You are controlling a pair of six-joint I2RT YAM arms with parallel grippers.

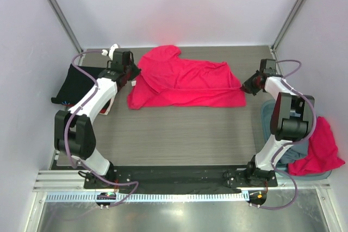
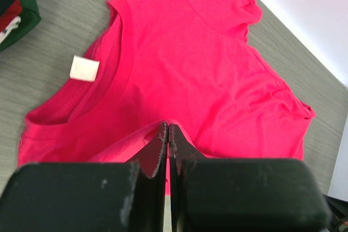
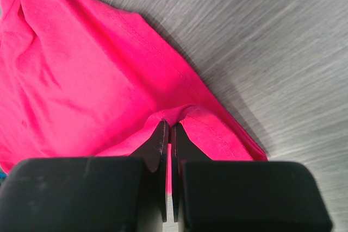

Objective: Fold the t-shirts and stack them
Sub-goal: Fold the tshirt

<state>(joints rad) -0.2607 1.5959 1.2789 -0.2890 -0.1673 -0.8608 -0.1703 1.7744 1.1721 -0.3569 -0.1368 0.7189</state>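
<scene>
A bright pinkish-red t-shirt (image 1: pixel 185 82) lies spread across the far middle of the table, partly folded lengthwise. Its white neck label (image 2: pixel 84 68) shows in the left wrist view. My left gripper (image 1: pixel 132 77) is shut on the shirt's cloth (image 2: pixel 185 69) at its left, neck end. My right gripper (image 1: pixel 246 87) is shut on the shirt's hem (image 3: pixel 81 80) at its right end. A black folded shirt (image 1: pixel 76 82) lies at the far left. Another pinkish-red shirt (image 1: pixel 321 150) hangs over the bin at the right.
A grey-blue bin (image 1: pixel 266 118) stands at the right edge under the second red shirt. Green and dark red cloth (image 2: pixel 16 17) lies under the black shirt at the left. Pale walls with metal posts (image 1: pixel 60 12) close in the table.
</scene>
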